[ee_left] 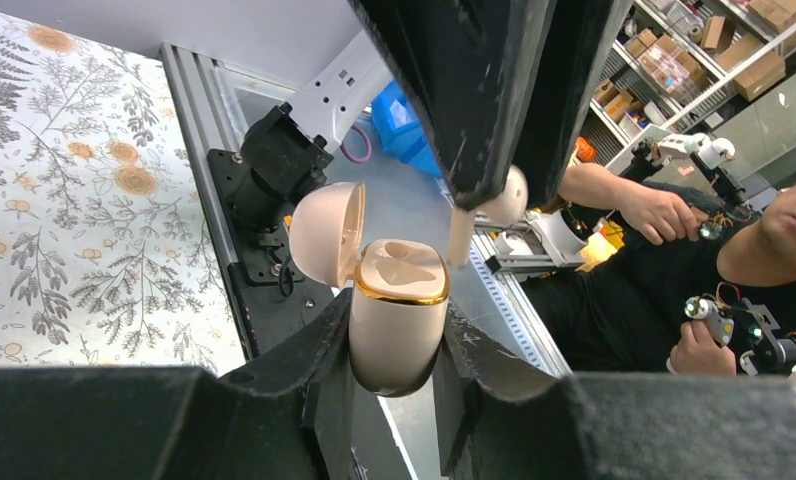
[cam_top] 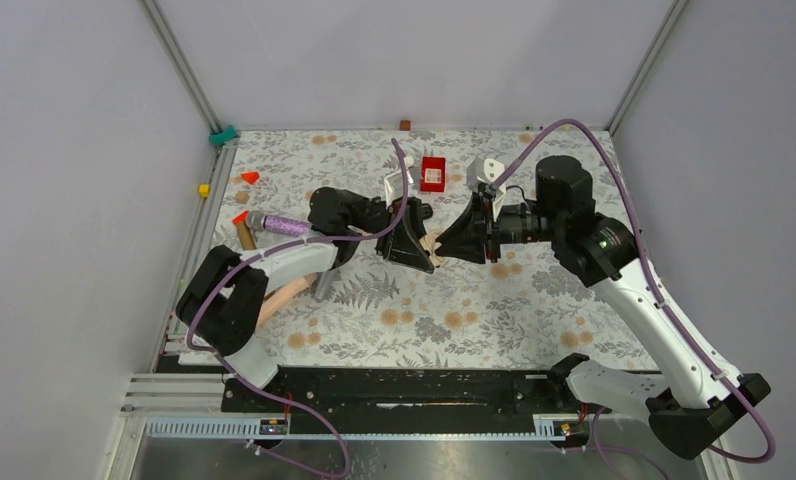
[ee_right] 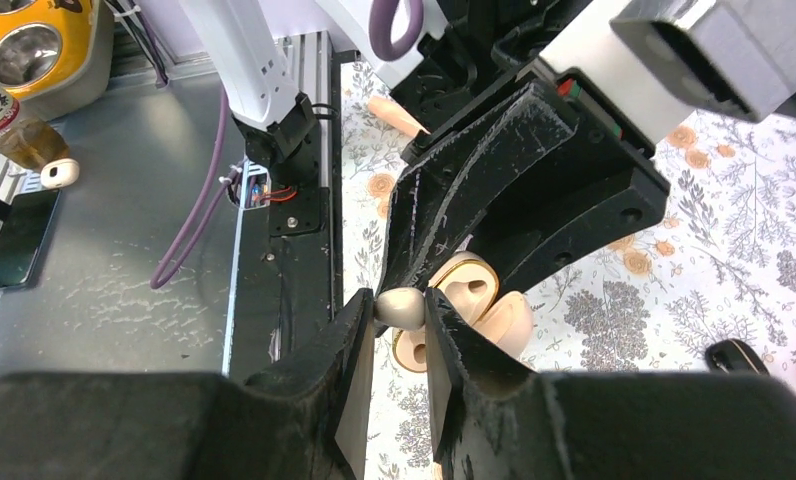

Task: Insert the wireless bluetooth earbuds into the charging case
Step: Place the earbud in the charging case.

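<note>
**A:** Status on the earbud job?

**B:** Mid-insert. My left jaws were clenched on the glossy cream oval charging case (ee_left: 399,320). It was held up off the floral-patterned desk (cam_top: 474,310), with its hinged lid (ee_left: 326,232) swung open.

**A:** And the bud?

**B:** My right jaws were pinched shut on one small cream short-stemmed earbud (ee_left: 461,235). The stem pointed toward the case's open top. It was just beside it, not yet in.

**A:** Next move?

**B:** My read: line the stem up over its socket, ease it down, and let go only once it's seated. Any skew would likely catch the thin gold rim (ee_left: 402,296).

**A:** Second bud?

**B:** Couldn't tell. My own jaws partly hid the sockets in the right wrist view.
</note>
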You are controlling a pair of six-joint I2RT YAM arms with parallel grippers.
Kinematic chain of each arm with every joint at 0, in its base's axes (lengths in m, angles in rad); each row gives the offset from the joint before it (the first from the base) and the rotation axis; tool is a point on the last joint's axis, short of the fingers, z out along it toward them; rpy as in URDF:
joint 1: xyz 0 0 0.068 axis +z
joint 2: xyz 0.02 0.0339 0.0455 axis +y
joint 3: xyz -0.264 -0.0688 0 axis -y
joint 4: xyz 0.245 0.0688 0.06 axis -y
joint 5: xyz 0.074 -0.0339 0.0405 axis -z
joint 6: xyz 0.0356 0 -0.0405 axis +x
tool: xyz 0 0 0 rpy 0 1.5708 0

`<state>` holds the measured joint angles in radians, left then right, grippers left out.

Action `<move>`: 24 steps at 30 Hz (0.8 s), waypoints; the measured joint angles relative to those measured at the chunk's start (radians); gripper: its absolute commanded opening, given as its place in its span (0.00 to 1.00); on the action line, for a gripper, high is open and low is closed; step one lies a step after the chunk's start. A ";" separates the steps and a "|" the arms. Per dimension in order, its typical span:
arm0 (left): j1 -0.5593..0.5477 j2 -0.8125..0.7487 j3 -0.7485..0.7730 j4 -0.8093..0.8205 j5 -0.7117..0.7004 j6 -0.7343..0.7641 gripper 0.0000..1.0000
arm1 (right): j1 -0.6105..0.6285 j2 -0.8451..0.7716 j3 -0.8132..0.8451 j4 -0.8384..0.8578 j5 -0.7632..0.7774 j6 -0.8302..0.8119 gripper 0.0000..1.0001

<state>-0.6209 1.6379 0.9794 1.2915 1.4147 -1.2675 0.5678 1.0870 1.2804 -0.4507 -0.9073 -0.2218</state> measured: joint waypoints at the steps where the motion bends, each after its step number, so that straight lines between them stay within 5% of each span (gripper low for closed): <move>1: -0.002 0.000 -0.005 0.013 0.002 -0.005 0.00 | 0.000 -0.007 0.000 0.001 -0.002 -0.002 0.27; 24: -0.064 -0.059 -0.170 0.074 0.023 0.228 0.00 | 0.002 -0.024 -0.039 0.056 -0.129 -0.032 0.26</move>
<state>-0.6853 1.5791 0.8097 1.3651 1.4376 -1.0393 0.5694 1.0626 1.2419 -0.3946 -1.0367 -0.2543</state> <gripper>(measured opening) 0.287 0.290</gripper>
